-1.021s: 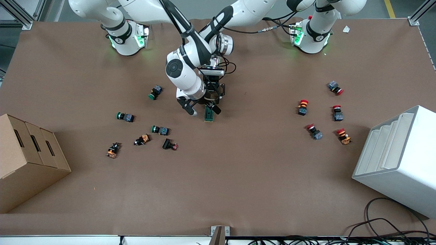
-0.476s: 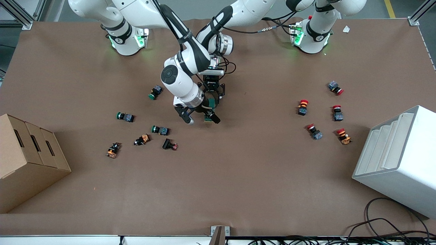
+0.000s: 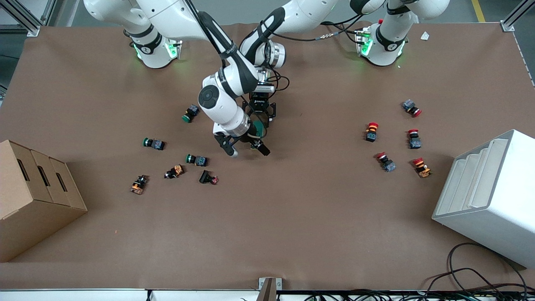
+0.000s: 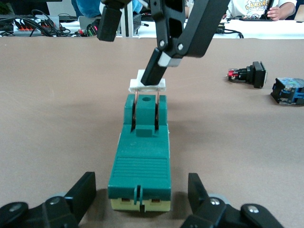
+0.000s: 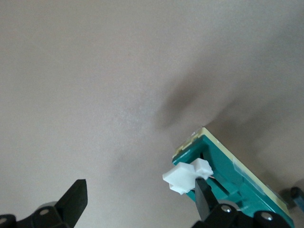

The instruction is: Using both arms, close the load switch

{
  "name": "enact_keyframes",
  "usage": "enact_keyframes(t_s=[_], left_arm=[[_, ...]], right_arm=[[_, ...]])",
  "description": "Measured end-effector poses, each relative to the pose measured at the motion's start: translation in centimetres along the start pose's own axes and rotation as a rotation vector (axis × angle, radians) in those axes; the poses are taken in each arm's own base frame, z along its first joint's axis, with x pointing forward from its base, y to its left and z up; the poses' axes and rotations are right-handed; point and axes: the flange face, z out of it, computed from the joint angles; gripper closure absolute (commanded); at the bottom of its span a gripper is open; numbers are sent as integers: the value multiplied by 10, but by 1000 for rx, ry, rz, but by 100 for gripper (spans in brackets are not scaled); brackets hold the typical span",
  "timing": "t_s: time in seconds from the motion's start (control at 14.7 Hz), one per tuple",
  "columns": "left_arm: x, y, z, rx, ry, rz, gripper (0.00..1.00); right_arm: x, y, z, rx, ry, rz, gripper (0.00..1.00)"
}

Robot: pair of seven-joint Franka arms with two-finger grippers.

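Note:
The load switch [image 3: 259,130], a dark-green block with a white lever, lies mid-table and is mostly covered by both hands. In the left wrist view the switch [image 4: 142,159] lies lengthwise with its white lever [image 4: 148,85] raised at the end away from that camera. My left gripper [image 4: 141,186] is open and straddles the switch's near end, with gaps on both sides. My right gripper [image 3: 247,151] is open; one of its fingers [image 4: 159,66] presses on the lever. The right wrist view shows the lever [image 5: 186,175] against that finger [image 5: 204,197] on the green block [image 5: 232,178].
Several green and orange push-buttons [image 3: 196,160] lie toward the right arm's end, near a cardboard box [image 3: 33,196]. Several red push-buttons [image 3: 386,162] lie toward the left arm's end, by a white bin [image 3: 489,196]. No buttons lie beside the switch.
My right gripper has moved along the switch toward the front camera and now covers more of it. My left gripper has stayed at the switch's other end.

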Motion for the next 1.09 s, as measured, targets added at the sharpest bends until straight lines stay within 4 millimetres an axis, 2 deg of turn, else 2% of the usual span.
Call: enact_keyframes(t_s=[0.27, 0.48, 0.54, 0.68, 0.75, 0.88, 1.09], left_arm=[[-1, 0, 0, 2, 4, 2, 17], [-1, 0, 0, 2, 4, 2, 17], [-1, 0, 0, 2, 4, 2, 17], [-1, 0, 0, 2, 4, 2, 17], [-1, 0, 0, 2, 4, 2, 17], [-1, 0, 0, 2, 4, 2, 17], [-1, 0, 0, 2, 4, 2, 17]], right_arm=[[6, -3, 9, -5, 0, -5, 0], [12, -7, 8, -13, -7, -5, 0], [18, -10, 5, -29, -16, -10, 0], [42, -21, -8, -81, -25, -33, 0], [57, -29, -21, -110, -18, -57, 0], [88, -41, -59, -182, 5, -133, 0], [144, -39, -140, -258, -24, -273, 0]])
